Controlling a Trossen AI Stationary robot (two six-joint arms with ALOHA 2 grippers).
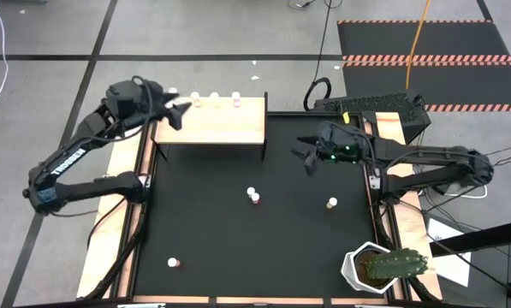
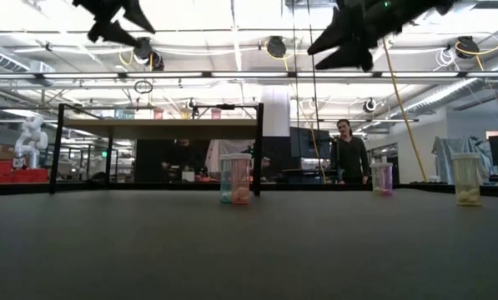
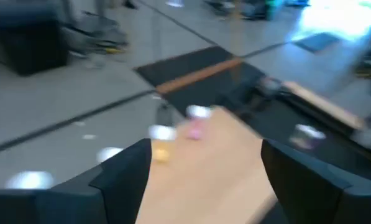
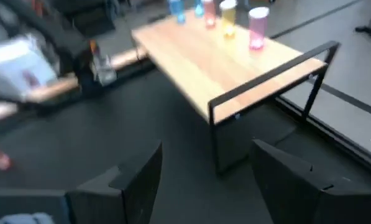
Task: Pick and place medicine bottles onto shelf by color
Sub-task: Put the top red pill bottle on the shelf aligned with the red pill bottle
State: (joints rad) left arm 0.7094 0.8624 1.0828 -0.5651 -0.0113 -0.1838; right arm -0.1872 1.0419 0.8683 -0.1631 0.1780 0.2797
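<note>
The pale-wood shelf [image 1: 212, 124] stands on dark legs at the mat's far left. Several medicine bottles [image 1: 214, 99] stand in a row along its far edge; in the right wrist view they show as blue, red, yellow and pink bottles [image 4: 227, 18]. Two bottles [image 1: 253, 196] stand close together mid-mat, one [image 1: 332, 203] to their right and one [image 1: 174, 263] near the front left. My left gripper [image 1: 180, 114] hovers open over the shelf's left end, holding nothing. My right gripper [image 1: 309, 156] hangs open above the mat, right of the shelf, and also holds nothing.
A white pot with a green cactus [image 1: 382, 267] stands at the mat's near right corner. A dark keyboard-like box [image 1: 379, 107] lies beyond the far right edge. A person [image 2: 349, 154] stands in the room behind the table. Bare black mat [image 1: 238, 248] lies between the loose bottles.
</note>
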